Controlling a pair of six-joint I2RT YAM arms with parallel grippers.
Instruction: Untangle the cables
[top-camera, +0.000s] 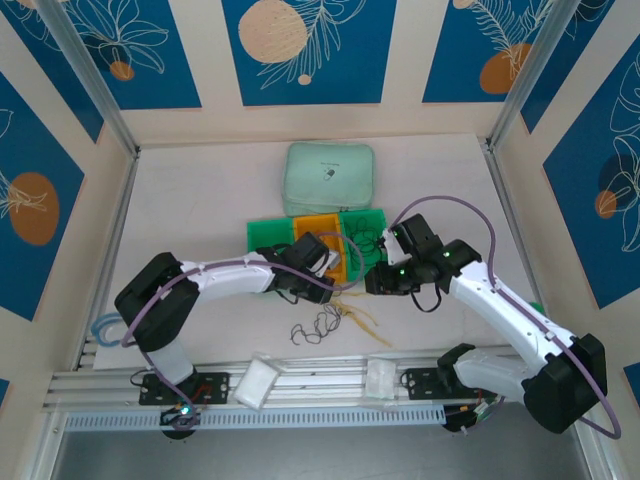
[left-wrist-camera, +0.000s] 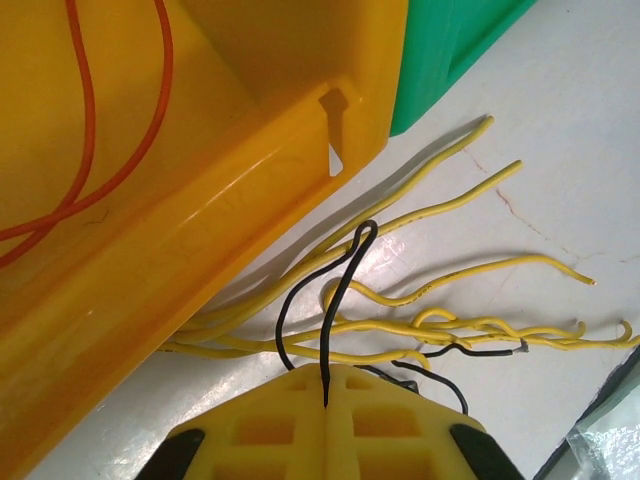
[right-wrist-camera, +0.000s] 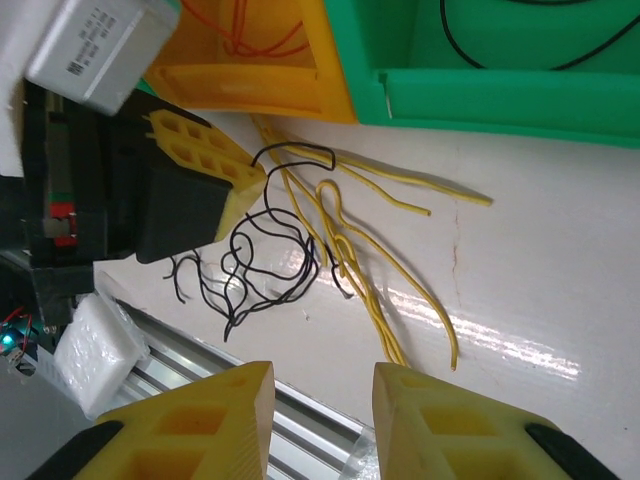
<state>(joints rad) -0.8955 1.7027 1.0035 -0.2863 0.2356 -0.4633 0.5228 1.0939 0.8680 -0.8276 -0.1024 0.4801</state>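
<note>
A loose tangle of yellow cables (left-wrist-camera: 450, 325) lies on the white table beside the orange bin (left-wrist-camera: 200, 200), with black cables (right-wrist-camera: 260, 260) looped just left of them. My left gripper (left-wrist-camera: 328, 372) is shut on a black cable (left-wrist-camera: 345, 290) that rises in a loop from its pressed-together fingers. From the right wrist view, the left gripper's fingers (right-wrist-camera: 215, 165) sit at the top of the black tangle. My right gripper (right-wrist-camera: 322, 385) hangs open above the middle of the table, nothing between its fingers. Orange cables (left-wrist-camera: 90, 150) lie inside the orange bin. In the top view the grippers (top-camera: 335, 268) (top-camera: 375, 280) are apart, with a gap between them.
Green bins (top-camera: 270, 235) (right-wrist-camera: 500, 100) flank the orange one; a black cable (right-wrist-camera: 520, 50) lies in the right one. A pale green pouch (top-camera: 330, 178) sits behind them. White packets (top-camera: 258, 380) (top-camera: 380, 378) rest on the front rail. A light-blue coiled cord (top-camera: 100, 328) lies at far left.
</note>
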